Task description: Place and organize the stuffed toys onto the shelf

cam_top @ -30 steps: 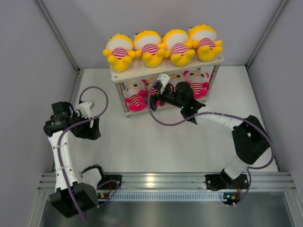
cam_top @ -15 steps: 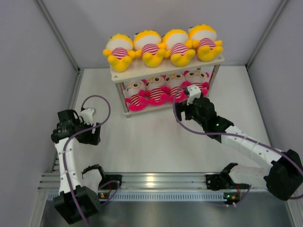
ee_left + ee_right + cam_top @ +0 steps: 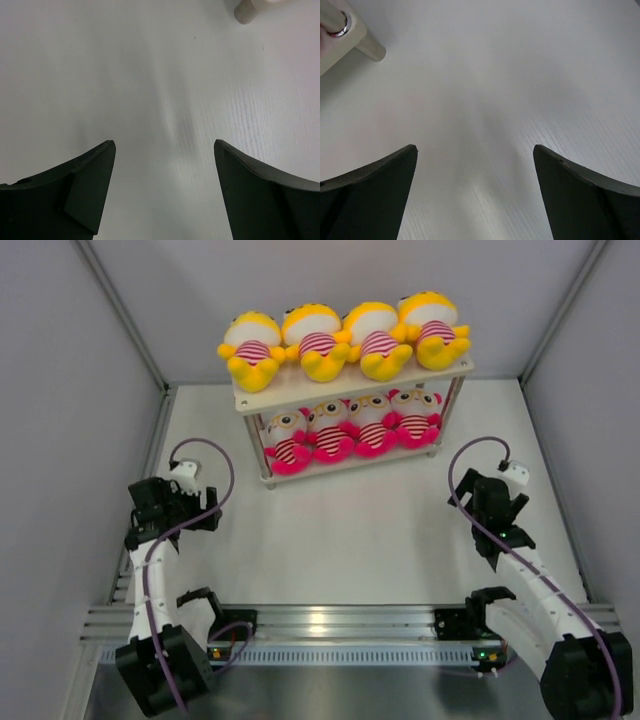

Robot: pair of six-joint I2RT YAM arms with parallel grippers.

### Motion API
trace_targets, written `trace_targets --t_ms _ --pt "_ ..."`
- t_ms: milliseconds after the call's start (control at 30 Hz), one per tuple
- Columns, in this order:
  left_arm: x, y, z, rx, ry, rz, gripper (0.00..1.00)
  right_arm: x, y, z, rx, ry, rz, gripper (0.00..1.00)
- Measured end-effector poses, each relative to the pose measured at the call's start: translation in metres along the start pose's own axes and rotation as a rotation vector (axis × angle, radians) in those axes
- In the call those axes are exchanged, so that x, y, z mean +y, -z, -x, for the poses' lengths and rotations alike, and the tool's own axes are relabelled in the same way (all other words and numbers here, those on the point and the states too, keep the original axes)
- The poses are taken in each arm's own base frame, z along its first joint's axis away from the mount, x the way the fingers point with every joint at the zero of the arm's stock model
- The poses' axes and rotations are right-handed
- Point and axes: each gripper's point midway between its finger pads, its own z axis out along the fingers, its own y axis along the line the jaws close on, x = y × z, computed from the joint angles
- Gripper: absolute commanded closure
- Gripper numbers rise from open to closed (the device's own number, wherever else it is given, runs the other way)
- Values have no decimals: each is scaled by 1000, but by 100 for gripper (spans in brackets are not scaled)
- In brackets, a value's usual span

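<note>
left jaws: left gripper (image 3: pixel 165 145) released, fingers spread wide, only white table (image 3: pixel 350 540) between them
right jaws: right gripper (image 3: pixel 475 147) released, spread wide, holding nothing, table surface between the fingers
left wrist view: fingers low over the table, one pale shelf leg (image 3: pixel 245 11) at the top right edge, well apart from the tips
right wrist view: second shelf leg (image 3: pixel 370 50) with a metal ring at the top left corner, apart from the tips
arms: left one folded by the left wall, right one folded by the right wall, both near the front
cables: purple cables (image 3: pixel 215 455) loop above each wrist
yellow toys (image 3: pixel 313 340): four abreast on the top board, touching side by side
pink toys (image 3: pixel 350 430): four abreast on the lower board, touching, faces to the front
shelf (image 3: pixel 300 392): at the back of the table, centred between the arms, near the rear wall
in the way: open table between each gripper and the shelf front
near edge: aluminium rail (image 3: pixel 350 620) carrying both bases
</note>
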Motion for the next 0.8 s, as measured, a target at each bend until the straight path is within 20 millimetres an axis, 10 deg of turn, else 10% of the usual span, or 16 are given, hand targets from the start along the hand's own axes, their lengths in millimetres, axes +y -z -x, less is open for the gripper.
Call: trace_targets --t_ms 167,800 --pt "-12 -16 -30 55 53 -67 14 -12 -3 4 -27 -67 -92 0" --pt "-10 -18 -11 -23 22 -68 14 -5 -11 3 31 -34 -100 0"
